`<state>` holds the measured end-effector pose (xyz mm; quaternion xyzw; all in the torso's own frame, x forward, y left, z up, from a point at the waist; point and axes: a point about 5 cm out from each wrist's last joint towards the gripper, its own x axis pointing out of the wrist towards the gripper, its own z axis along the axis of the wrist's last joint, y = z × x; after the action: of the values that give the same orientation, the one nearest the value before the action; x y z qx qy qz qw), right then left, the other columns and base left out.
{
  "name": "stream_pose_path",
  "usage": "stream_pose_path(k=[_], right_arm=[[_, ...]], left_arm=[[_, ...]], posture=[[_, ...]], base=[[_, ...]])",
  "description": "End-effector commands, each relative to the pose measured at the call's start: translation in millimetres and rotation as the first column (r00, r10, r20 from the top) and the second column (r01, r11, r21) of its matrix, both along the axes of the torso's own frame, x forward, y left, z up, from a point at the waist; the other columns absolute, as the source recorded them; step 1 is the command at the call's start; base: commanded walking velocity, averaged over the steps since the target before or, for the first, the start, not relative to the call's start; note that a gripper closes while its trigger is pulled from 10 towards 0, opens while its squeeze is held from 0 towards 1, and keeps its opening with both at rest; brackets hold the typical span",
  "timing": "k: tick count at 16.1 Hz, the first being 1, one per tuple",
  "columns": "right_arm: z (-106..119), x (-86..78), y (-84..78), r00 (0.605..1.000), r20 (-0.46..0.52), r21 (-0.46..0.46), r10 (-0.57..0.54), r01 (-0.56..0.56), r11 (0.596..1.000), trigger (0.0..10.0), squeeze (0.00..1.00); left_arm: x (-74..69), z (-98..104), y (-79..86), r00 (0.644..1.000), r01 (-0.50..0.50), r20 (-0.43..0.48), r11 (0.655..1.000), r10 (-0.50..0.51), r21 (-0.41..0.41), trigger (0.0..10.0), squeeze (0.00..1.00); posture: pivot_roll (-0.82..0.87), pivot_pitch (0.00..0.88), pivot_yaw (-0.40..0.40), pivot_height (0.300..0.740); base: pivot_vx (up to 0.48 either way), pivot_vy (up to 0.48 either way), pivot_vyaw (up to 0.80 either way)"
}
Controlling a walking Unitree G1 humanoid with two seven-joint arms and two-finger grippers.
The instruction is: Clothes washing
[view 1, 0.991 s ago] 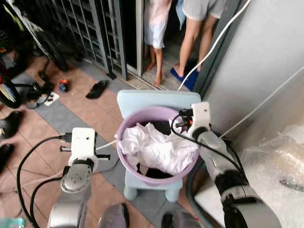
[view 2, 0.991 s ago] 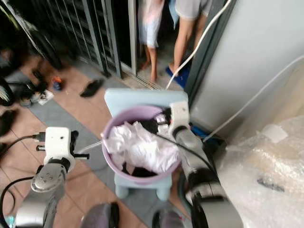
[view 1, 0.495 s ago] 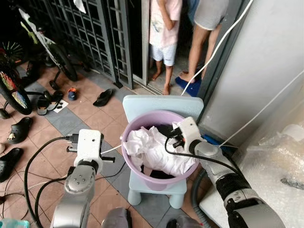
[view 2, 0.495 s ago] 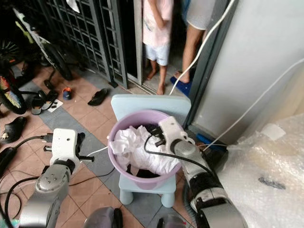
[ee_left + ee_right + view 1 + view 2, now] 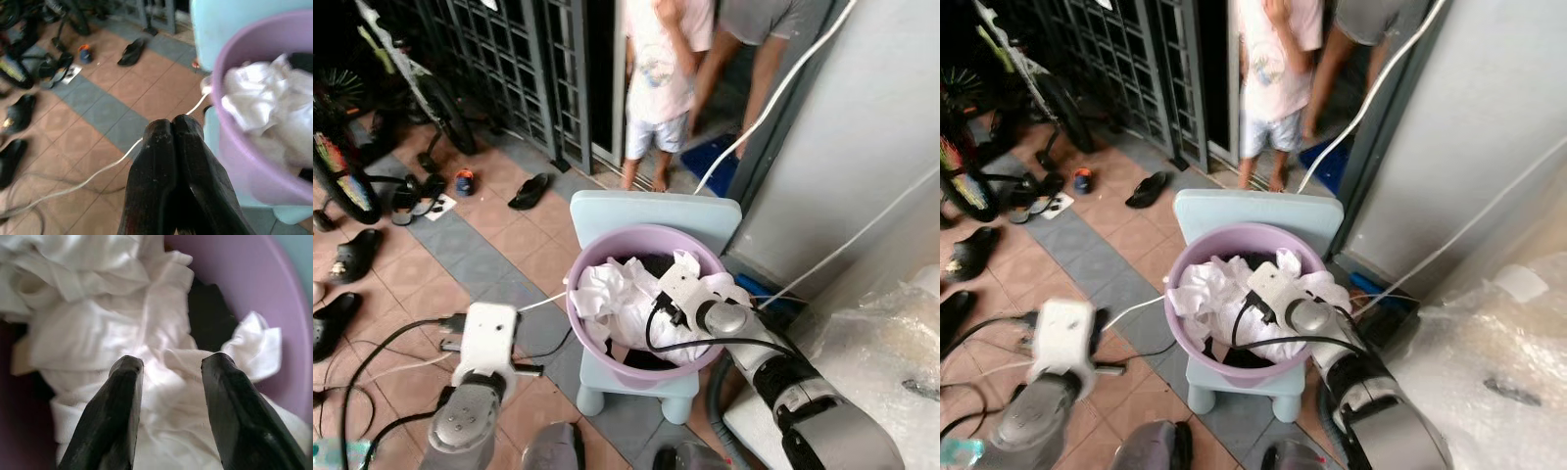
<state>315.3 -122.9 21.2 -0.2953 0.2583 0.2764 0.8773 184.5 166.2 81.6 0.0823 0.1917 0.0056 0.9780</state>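
A purple basin [image 5: 597, 259] stands on a pale blue stool [image 5: 651, 208] and holds crumpled white clothes [image 5: 612, 289] over something dark. My right arm [image 5: 705, 313] reaches down into the basin from the right. In the right wrist view my right gripper [image 5: 172, 363] is open, one fingertip on either side of a fold of the white clothes [image 5: 98, 328], low over them. My left gripper [image 5: 172, 126] is shut and empty, above the tiled floor beside the basin's rim [image 5: 220, 73]. The left wrist block [image 5: 484, 338] sits left of the stool.
Two people [image 5: 666, 69] stand in the doorway behind the stool. Sandals [image 5: 529, 191] and shoes lie on the tiles at left near a bicycle [image 5: 342, 166]. A white cable [image 5: 98, 171] runs over the floor. A bubble-wrapped item [image 5: 876, 362] stands at right by the grey wall.
My right gripper has gone from the basin's far rim down into the white clothes. The left arm has moved a little. The camera has shifted.
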Motion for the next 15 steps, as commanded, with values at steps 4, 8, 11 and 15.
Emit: stream_pose_path(k=[4, 8, 11, 15], right_arm=[[2, 5.7, -0.1, 1.0, -0.005, -0.05, -0.011, 0.011, 0.999, 10.0, 1.0], [-9, 0.4, 5.0, 0.996, -0.065, -0.065, -0.062, 0.057, 0.996, 10.0, 1.0], [-19, -7.6, 5.9, 0.989, -0.099, -0.088, -0.111, 0.102, 0.991, 5.9, 0.0], [-26, -12.4, -1.9, 0.981, -0.106, -0.124, -0.16, 0.146, 0.981, 0.0, 0.0]], left_arm=[[-7.8, 7, 9.2, 1.0, -0.019, -0.011, 0.999, 0.019, 0.032, 10.0, 0.0], [-14.2, 9, 11.1, 0.999, -0.021, -0.027, 0.999, 0.022, 0.043, 10.0, 0.0], [-23.5, 10, 9.7, 0.999, -0.02, -0.05, 0.999, 0.022, 0.042, 10.0, 0.0], [-29.2, 9, 9.8, 0.997, -0.029, -0.067, 0.999, 0.032, 0.044, 10.0, 0.0]], posture=[[0.17, 0.209, -0.013, 0.74], [0.17, 0.237, -0.012, 0.74], [0.19, 0.252, -0.015, 0.74], [0.19, 0.25, -0.023, 0.74]], base=[[0.0, 0.0, 0.0], [0.0, 0.0, 0.0], [0.0, 0.0, 0.0], [0.0, 0.0, 0.0]])
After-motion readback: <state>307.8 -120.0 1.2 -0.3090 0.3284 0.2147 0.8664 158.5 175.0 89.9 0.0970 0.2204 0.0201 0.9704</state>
